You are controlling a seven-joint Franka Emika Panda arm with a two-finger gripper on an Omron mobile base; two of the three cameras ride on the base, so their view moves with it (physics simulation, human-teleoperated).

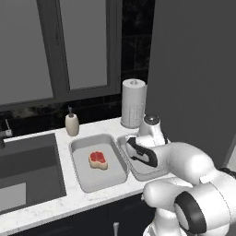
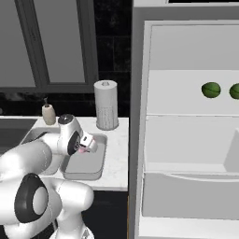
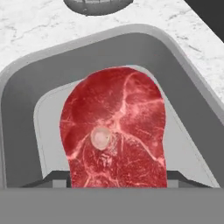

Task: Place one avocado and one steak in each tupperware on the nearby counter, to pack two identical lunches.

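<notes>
Two light-grey tupperware trays sit side by side on the white marble counter (image 1: 69,203). The left tupperware (image 1: 102,179) holds one red steak (image 1: 98,160). My gripper (image 2: 84,149) hangs low over the right tupperware (image 1: 153,172), shut on a second steak (image 3: 116,131), which dangles just above that tray's floor (image 3: 48,122). The dark fingertips (image 3: 56,178) flank the meat's lower edge. My arm hides much of the right tray in the left base view. Two green avocados (image 2: 211,89) lie on a shelf of the open fridge.
A paper towel roll (image 1: 133,103) stands close behind the right tray, a soap dispenser (image 1: 72,123) behind the left one. The dark sink basin (image 1: 27,166) lies to the left. The open fridge (image 2: 186,140) borders the counter's right end.
</notes>
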